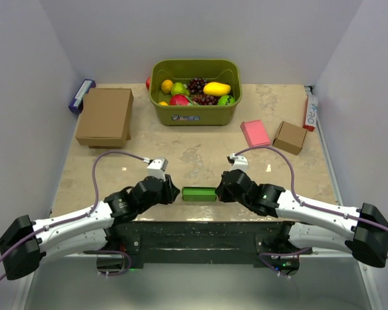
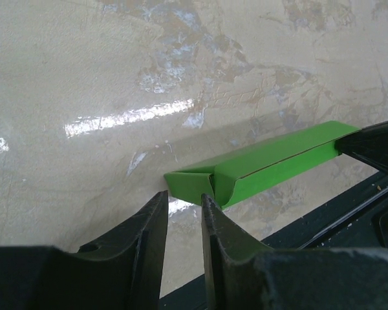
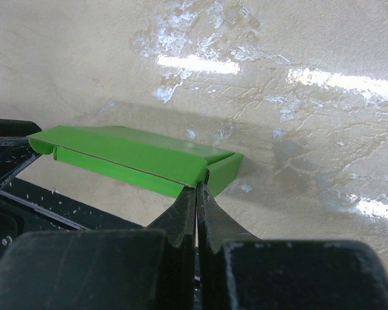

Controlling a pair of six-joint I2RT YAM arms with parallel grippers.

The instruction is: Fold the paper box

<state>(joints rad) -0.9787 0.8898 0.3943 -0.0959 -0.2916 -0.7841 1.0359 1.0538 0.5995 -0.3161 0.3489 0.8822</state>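
Observation:
The paper box (image 1: pixel 199 194) is a bright green, long narrow folded block held up off the table by my right gripper near the table's front edge between my two grippers. In the left wrist view the box (image 2: pixel 278 161) has a small end flap sticking out toward my left gripper (image 2: pixel 183 197), whose jaws stand slightly apart with nothing between them, tips just short of the flap. In the right wrist view my right gripper (image 3: pixel 198 187) has its jaws pressed together, tips pinching the end corner of the box (image 3: pixel 129 158). From above, the left gripper (image 1: pixel 174 194) and right gripper (image 1: pixel 218 192) sit at the box's two ends.
An olive basket (image 1: pixel 195 115) of fruit stands at the back centre. A large brown cardboard box (image 1: pixel 105 116) lies back left. A pink flat box (image 1: pixel 255 132) and a small brown box (image 1: pixel 290 137) lie back right. The black table edge (image 1: pixel 200 227) runs just in front of the green box.

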